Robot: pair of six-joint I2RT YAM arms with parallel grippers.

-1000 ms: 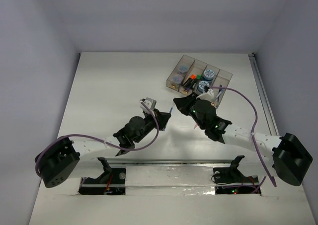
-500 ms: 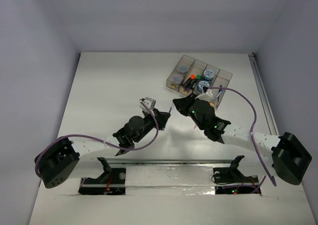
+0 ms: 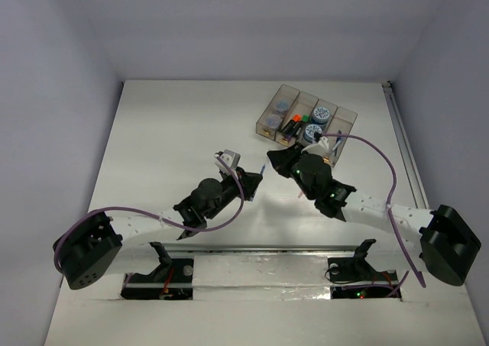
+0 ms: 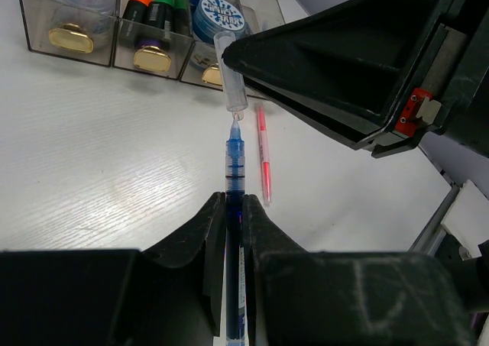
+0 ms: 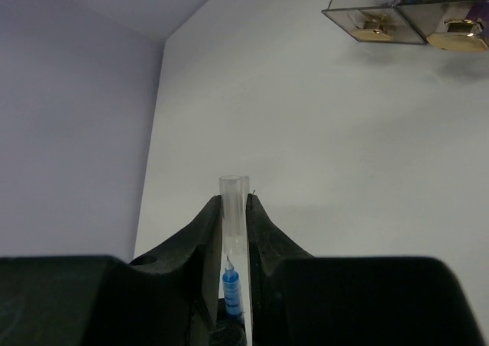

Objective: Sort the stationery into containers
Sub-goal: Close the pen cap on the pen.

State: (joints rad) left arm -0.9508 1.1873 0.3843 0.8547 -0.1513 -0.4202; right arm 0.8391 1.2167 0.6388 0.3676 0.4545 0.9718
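The left pincer pinches the blue pen by its barrel, probably light, stiff and slippery, while the right pincer pinches its clear cap

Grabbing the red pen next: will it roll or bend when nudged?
The red pen looks thin and round, lying flat on the smooth table, so it will probably roll sideways. Straight slim barrel: likely stiff and light.
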